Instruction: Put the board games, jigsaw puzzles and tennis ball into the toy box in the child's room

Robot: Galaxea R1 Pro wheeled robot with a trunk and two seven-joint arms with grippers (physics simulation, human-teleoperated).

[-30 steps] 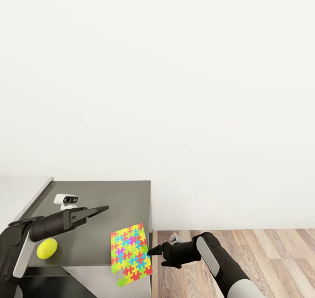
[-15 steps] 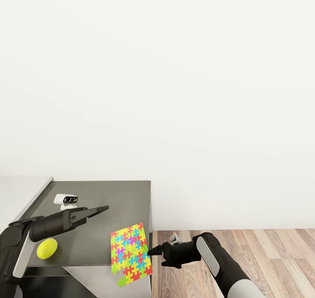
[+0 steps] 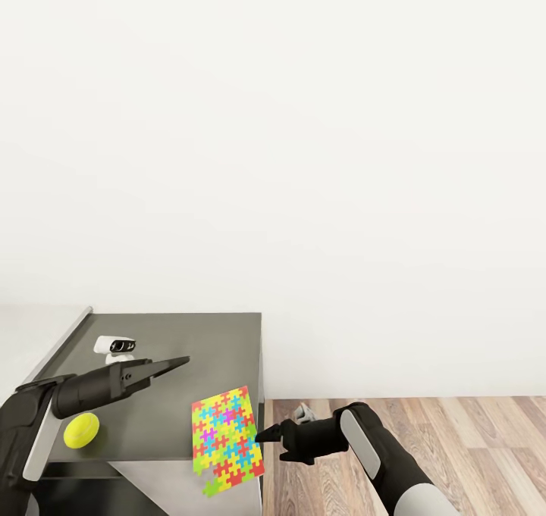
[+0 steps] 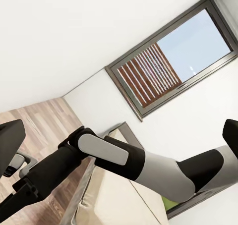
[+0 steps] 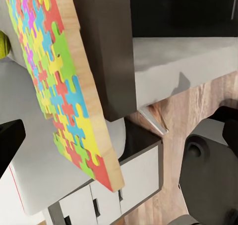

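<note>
A jigsaw puzzle (image 3: 226, 440) of bright interlocking pieces stands tilted at the right front corner of the dark grey top (image 3: 182, 334), one corner hanging past the edge. My right gripper (image 3: 262, 435) is at the puzzle's right edge. In the right wrist view its fingers (image 5: 10, 145) stand far apart, with the wood-edged jigsaw puzzle (image 5: 59, 86) in front of them. The tennis ball (image 3: 81, 430) lies on the dark top at the left. Above and right of the ball my left gripper (image 3: 178, 363) hovers, its fingers (image 4: 10, 145) wide apart with nothing between them.
A small white camera-like device (image 3: 115, 345) sits at the back of the dark top. White drawers (image 5: 99, 200) show under a dark top. Wooden floor (image 3: 455, 440) lies to the right, a plain white wall behind. A window (image 4: 168, 61) shows in the left wrist view.
</note>
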